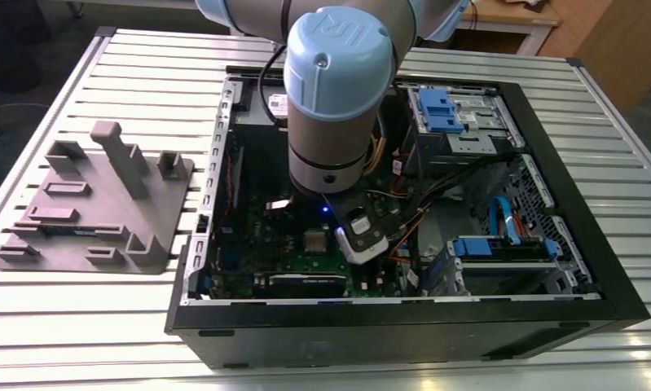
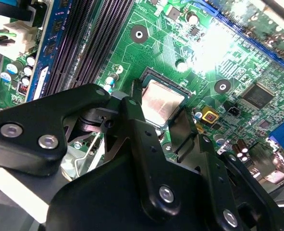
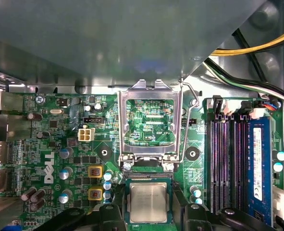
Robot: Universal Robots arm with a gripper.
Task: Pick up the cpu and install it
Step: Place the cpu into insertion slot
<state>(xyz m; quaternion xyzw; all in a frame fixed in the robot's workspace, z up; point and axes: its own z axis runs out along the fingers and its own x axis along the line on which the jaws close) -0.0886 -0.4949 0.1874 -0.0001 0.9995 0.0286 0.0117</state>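
Now the claw straddles the chip in its socket

Well, the cpu (image 3: 147,202) lies flat in its socket, mid-motherboard (image 3: 50,139). The gripper (image 2: 158,102) sits astride it, jaws parted just as wide as the chip and apparently holding it. The load plate (image 3: 149,86) and lever (image 3: 187,120) stand open at the socket's edge, presumably to keep it free. Capacitors (image 3: 108,185) and memory slots (image 3: 226,163) crowd either side

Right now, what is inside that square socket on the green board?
The cpu lies flat in the socket, silvery top up, with the hinged metal frame lifted open. The contacts beneath it are covered.
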